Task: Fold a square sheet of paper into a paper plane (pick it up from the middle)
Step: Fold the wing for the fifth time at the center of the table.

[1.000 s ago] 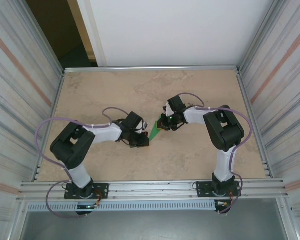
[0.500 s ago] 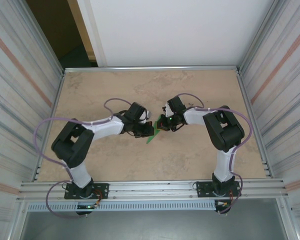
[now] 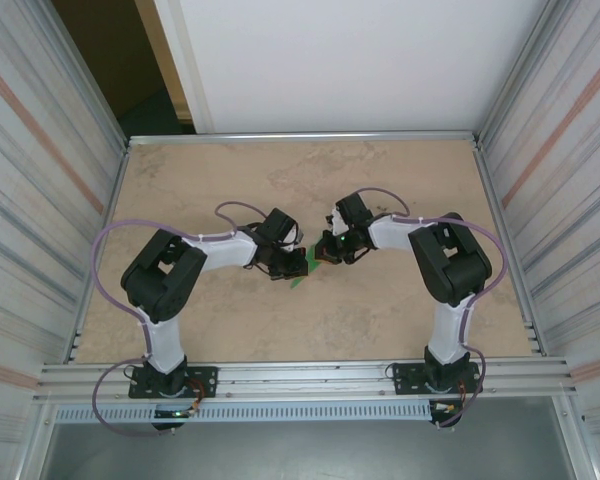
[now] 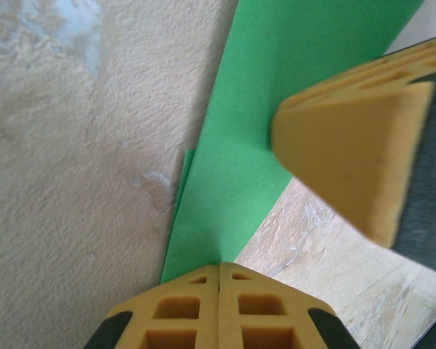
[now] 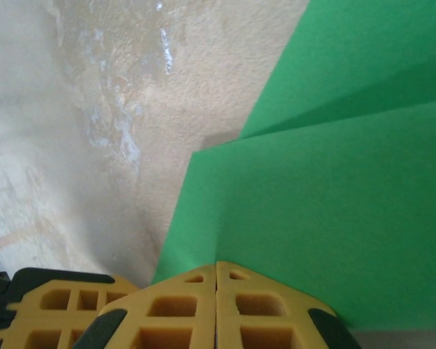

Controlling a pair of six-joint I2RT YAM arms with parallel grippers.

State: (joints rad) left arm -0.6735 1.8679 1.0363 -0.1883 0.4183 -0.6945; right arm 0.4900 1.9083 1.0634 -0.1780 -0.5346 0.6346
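The bright green paper plane (image 3: 302,270) is a slim folded shape on the table between my two grippers. In the left wrist view it (image 4: 276,94) runs up from my left gripper (image 4: 219,266), whose jaws are pressed together on its near tip. My right gripper (image 5: 216,265) is shut on an edge of the folded green layers (image 5: 334,203). From above, the left gripper (image 3: 294,262) and right gripper (image 3: 323,251) almost touch over the paper. One of the right gripper's yellow fingers (image 4: 349,138) shows in the left wrist view, and the left gripper's fingers (image 5: 51,309) show in the right wrist view.
The beige marbled tabletop (image 3: 400,320) has metal rails along its edges (image 3: 300,137). Corrugated walls (image 3: 40,170) stand on both sides. Purple cables (image 3: 110,250) loop off the arms.
My left gripper has moved to the right, closing in on the right gripper at the paper. The paper is more covered now. The right arm has barely moved.
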